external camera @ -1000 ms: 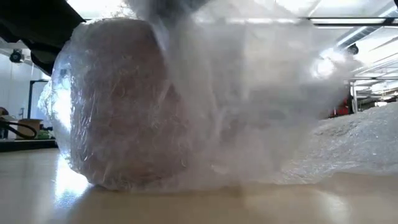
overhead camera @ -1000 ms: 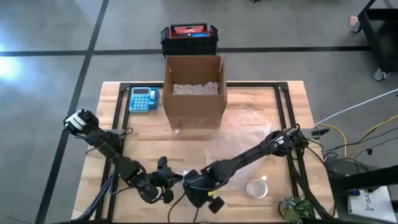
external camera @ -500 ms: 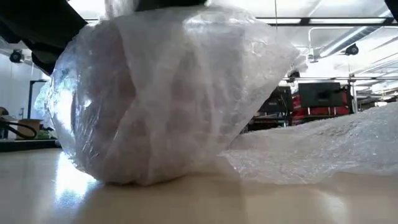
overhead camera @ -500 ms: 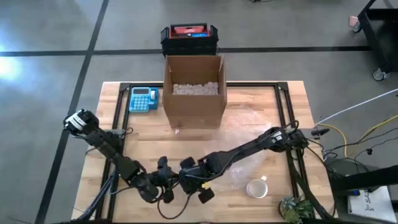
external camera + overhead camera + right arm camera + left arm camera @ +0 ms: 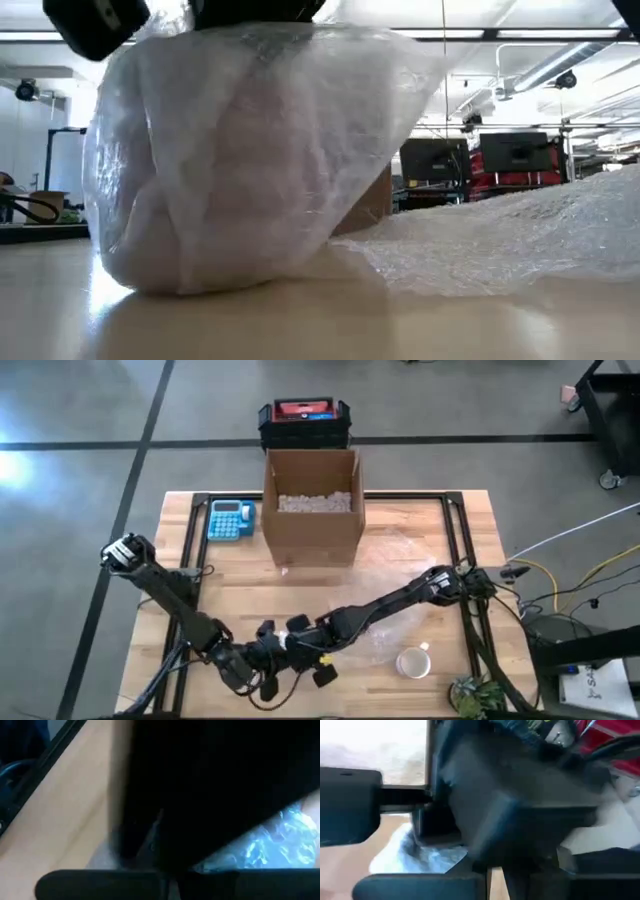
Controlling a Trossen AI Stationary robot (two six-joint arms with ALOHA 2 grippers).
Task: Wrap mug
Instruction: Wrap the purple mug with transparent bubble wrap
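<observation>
wrapped bundle (image 5: 240, 160) sat on the table (image 5: 240, 595) near its front edge, bubble wrap (image 5: 520, 240) trailing off beside it. left gripper (image 5: 262, 660) and right gripper (image 5: 305, 650) met over the bundle; finger state of either could not be told.

An open brown cardboard box (image 5: 311, 505) holding pale packing filler is sitting at the middle of the wooden bench's (image 5: 240, 595) far edge. A blue calculator (image 5: 230, 519) is lying just beside it, toward the far left corner. A small green plant (image 5: 473, 696) is standing at the near right corner.
</observation>
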